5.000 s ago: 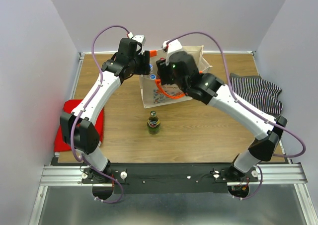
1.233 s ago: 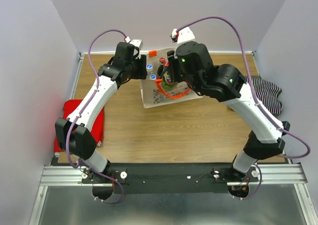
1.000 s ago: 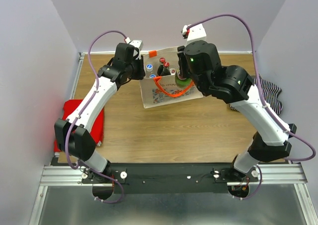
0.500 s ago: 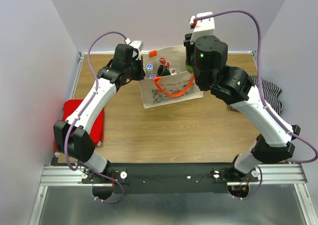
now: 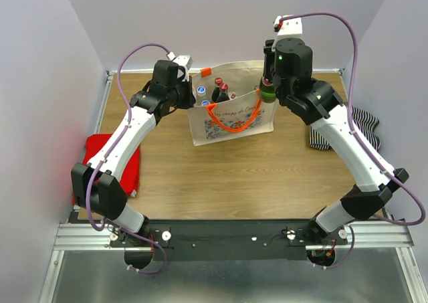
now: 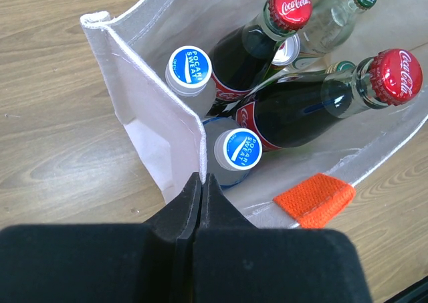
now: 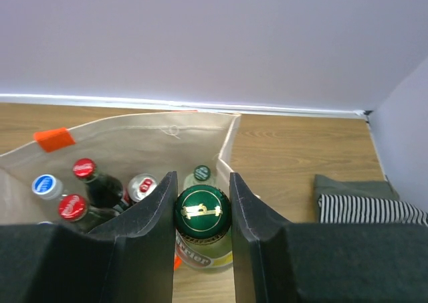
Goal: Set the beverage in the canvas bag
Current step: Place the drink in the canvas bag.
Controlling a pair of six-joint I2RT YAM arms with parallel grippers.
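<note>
Right wrist view: is the green glass beverage bottle (image 7: 202,213) in yet?

— No. The right claw (image 7: 200,182) grips it above the right end of the cream canvas bag (image 7: 134,142); the left claw (image 6: 200,186) pinches the bag's corner. Lowering and release remain, I judge.

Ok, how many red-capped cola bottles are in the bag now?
2. One cola bottle stands near the bag's middle, beside the can. The other lies tilted, its cap near the long wall. More may be hidden below.
</note>
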